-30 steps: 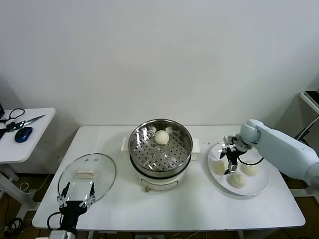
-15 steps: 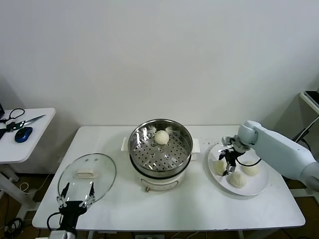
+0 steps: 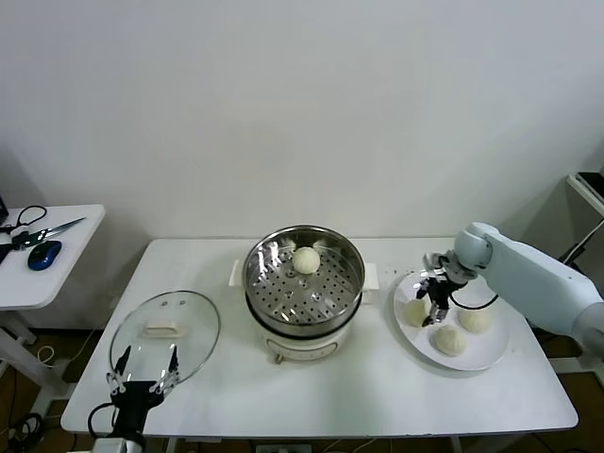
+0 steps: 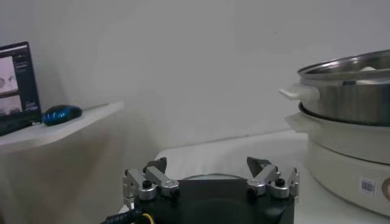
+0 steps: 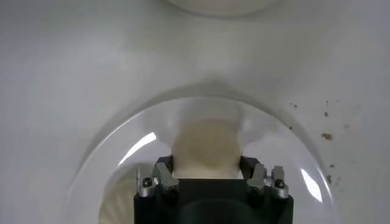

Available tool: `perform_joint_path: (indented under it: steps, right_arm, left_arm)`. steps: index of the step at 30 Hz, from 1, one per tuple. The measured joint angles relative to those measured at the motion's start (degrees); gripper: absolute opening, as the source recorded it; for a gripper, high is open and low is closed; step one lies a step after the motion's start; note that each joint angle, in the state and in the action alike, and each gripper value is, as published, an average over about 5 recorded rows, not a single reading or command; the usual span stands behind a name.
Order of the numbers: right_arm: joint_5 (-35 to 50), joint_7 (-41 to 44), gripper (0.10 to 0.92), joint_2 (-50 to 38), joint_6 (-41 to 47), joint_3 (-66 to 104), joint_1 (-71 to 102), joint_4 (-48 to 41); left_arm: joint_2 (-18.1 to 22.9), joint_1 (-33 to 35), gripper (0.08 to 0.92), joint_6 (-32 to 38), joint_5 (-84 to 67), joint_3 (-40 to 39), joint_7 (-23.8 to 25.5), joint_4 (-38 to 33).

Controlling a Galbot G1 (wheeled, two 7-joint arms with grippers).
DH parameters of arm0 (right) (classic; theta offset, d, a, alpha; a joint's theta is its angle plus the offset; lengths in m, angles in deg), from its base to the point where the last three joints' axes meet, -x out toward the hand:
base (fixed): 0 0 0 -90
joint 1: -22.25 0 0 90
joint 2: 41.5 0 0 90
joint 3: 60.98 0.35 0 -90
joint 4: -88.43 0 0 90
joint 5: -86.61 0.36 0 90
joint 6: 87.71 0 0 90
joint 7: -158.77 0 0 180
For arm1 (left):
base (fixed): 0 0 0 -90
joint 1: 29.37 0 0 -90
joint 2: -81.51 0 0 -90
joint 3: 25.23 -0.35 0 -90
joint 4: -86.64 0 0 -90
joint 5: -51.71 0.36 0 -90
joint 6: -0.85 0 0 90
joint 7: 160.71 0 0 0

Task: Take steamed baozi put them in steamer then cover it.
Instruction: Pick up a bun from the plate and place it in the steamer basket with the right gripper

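Markings: we find none legible.
A small square label sits on the steamer base, its print too small to read; the monitor on the side desk shows content we cannot make out.

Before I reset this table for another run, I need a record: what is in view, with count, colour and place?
Buns: four, cream-white; one in the steamer, three on the plate, one of them between the right gripper's fingers.
Steamer: one, steel pot on a cream base, table centre.
Lid: one, clear glass with a cream handle, flat on the table's left side.
Plate: one, white, table's right side.
Side table: one, white, far left, holding a blue mouse and scissors.
Left gripper: black, open, at the table's near edge by the lid.
Right gripper: black, shut on a bun over the plate.
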Motion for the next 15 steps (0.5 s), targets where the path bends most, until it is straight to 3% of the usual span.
perform_joint_path:
  steps: [15]
  right_arm:
    - [20.01, -0.72, 0.696, 5.36, 3.19, -20.61, -27.46, 4.43]
  left_arm:
    - [-0.03, 0.65, 0.823, -0.52, -0.36, -1.21, 0.64, -1.99]
